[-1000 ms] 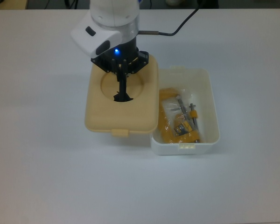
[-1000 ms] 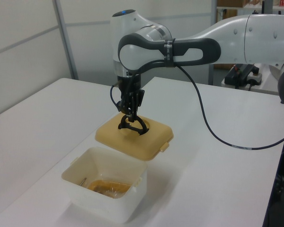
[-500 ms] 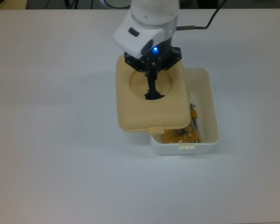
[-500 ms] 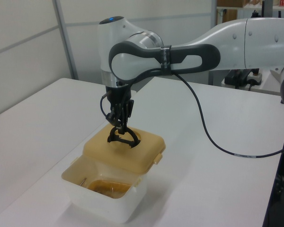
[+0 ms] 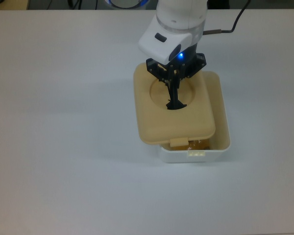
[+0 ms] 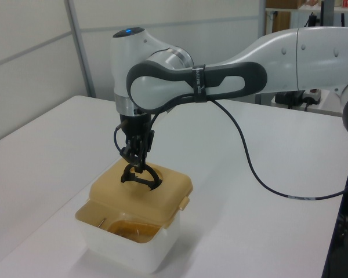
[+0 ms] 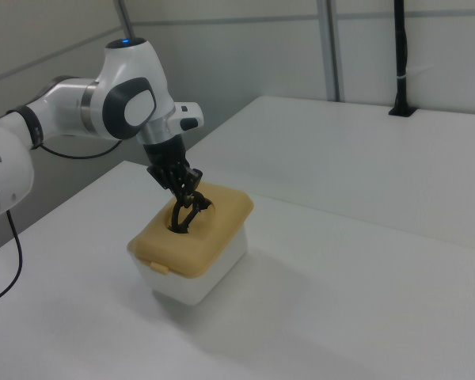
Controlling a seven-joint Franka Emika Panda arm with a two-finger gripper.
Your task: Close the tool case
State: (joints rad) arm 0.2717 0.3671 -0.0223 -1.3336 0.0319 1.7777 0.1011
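A white table [image 5: 63, 147] stands by grey wall panels [image 6: 40, 52]. The gripper [image 5: 174, 93] pinches the black handle [image 5: 176, 104] of the tan lid [image 5: 176, 122], which sits offset over the white box [image 5: 220, 145], long axes running top-to-bottom in the top view.

A plain white desk [image 6: 267, 231] fills the scene under even light. Behind it in the left view stand pale wall panels [image 6: 29, 63] with a grey metal upright [image 6: 80, 49]. The right view shows similar grey panels [image 7: 245, 55] and a black post [image 7: 400, 59] at the desk's far edge.
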